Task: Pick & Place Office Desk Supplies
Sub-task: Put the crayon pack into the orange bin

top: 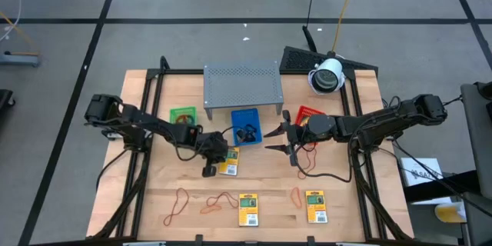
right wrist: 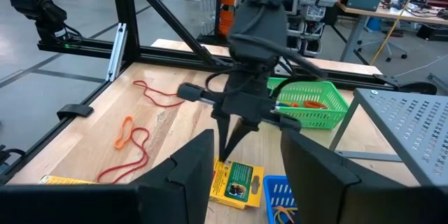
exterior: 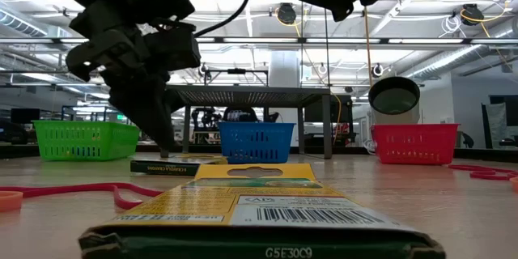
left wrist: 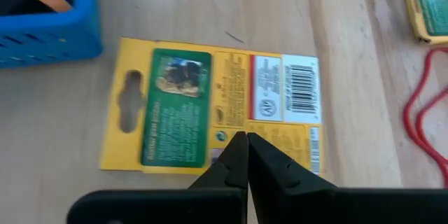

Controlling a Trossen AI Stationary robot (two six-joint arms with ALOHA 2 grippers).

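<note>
Left gripper (top: 219,157) fingers pressed together at a yellow packet's (top: 228,161) edge, centre frame beside the blue tray (top: 246,125), right gripper (top: 288,140) fingers apart over bare wood, three packets counted, four rubber-band loops (top: 178,203) along the lower table.

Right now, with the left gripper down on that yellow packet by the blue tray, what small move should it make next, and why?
Probably a short lift. The left gripper is shut at the edge of the yellow rectangular packet, which lies flat on the wooden table beside the blue plastic tray; raising slightly would show whether it holds.
</note>
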